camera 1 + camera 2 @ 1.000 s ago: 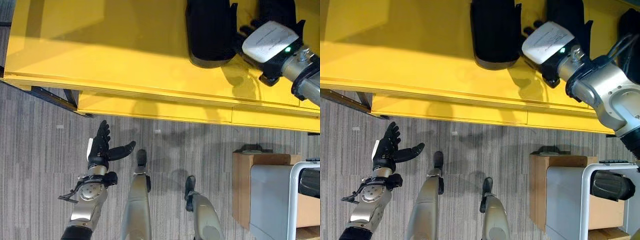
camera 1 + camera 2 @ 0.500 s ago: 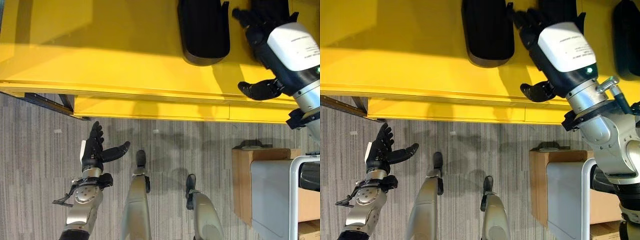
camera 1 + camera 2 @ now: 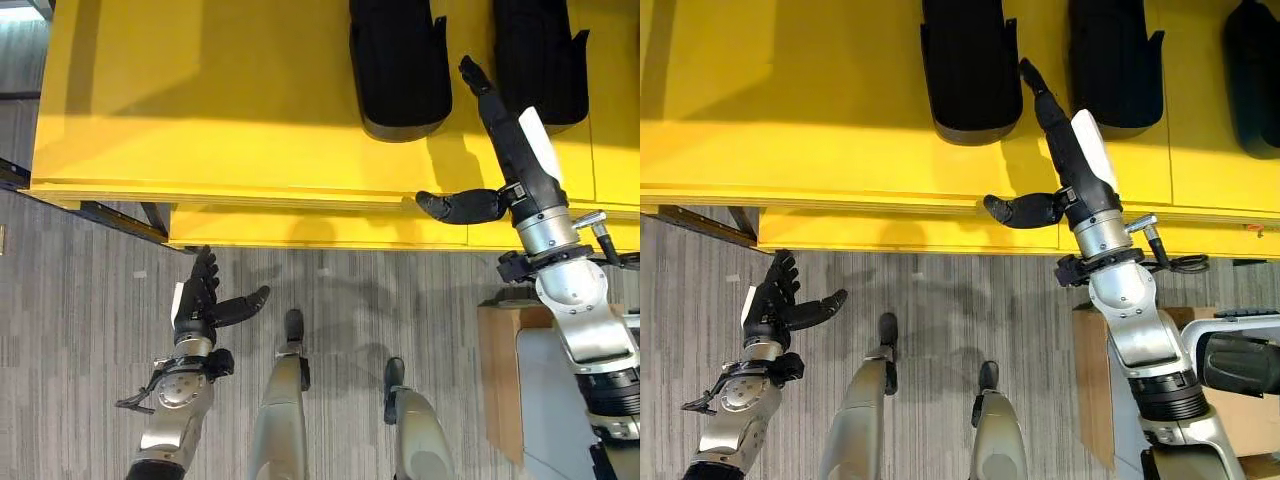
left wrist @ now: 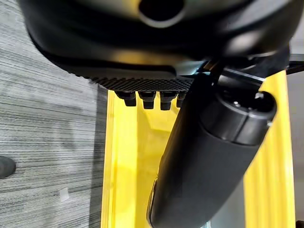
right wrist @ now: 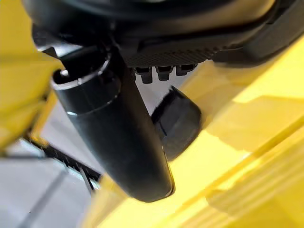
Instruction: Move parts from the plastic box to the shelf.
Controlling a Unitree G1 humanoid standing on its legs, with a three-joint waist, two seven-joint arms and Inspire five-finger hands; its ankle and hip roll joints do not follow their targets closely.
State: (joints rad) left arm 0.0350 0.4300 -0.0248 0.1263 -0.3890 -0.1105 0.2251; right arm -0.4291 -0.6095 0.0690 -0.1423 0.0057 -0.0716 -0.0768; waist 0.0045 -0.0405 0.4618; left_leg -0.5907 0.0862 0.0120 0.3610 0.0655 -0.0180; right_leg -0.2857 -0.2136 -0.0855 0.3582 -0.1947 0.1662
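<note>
A: Yellow shelf (image 3: 250,120) is now carrying black parts (image 3: 400,65) side by side; the right hand (image 3: 515,150) is pulling back, fingers straight, thumb apart
B: Another delivered; left hand (image 3: 200,300) is hanging open, empty

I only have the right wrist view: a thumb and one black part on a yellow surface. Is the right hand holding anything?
Observer: No. The right hand is open with its fingers straight, above the yellow shelf.
Operator: How many parts are up there?
Observer: Three: the left black part, the middle black part and the right black part. The fingertips reach between the left and middle ones.
Operator: And the left hand?
Observer: The left hand is open and empty, low over the grey carpet floor.
</note>
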